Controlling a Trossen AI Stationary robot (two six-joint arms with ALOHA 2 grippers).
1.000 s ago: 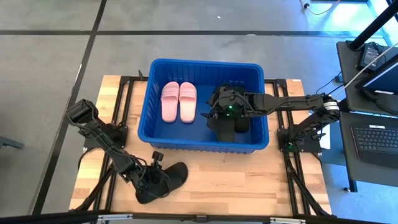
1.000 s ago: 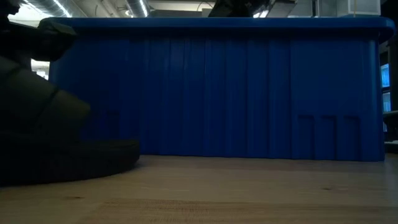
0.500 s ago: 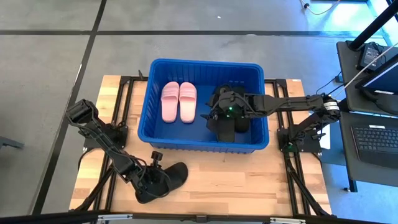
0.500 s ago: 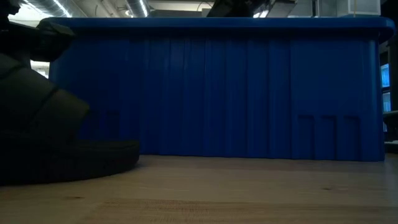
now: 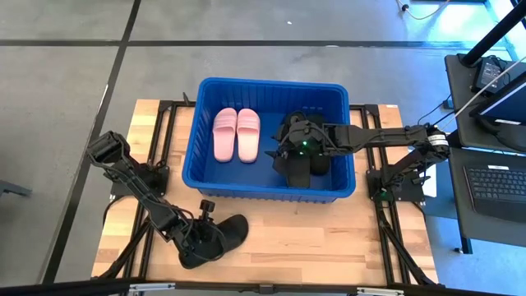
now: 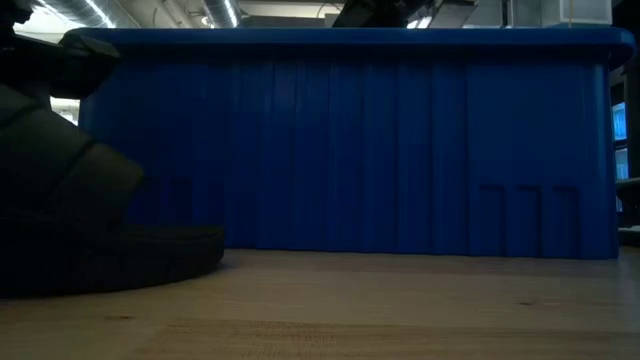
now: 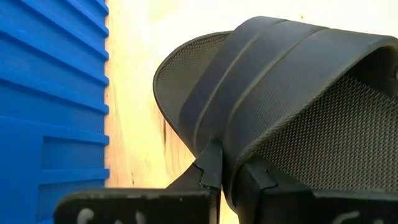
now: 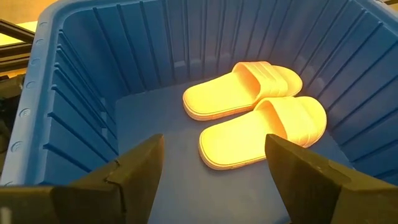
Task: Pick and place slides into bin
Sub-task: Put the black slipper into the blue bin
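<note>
Left end effector (image 7: 231,177) is clenched on the strap of 1 black slide (image 5: 228,232) near the surface's front edge. Next: lift it over the bin (image 5: 200,136) rim. Right end effector (image 8: 214,180), released, hovers inside the bin.

Robotics lab, concrete floor (image 5: 66,74), laptop (image 5: 501,182)

Both arms are dark, nearly black, built of slender jointed links with bulkier joint housings. The right arm (image 5: 386,136) carries a small green indicator light near its wrist. The right pincer (image 8: 214,168) has broad, flat, dark fingers (image 8: 140,171) with angular edges.
</note>
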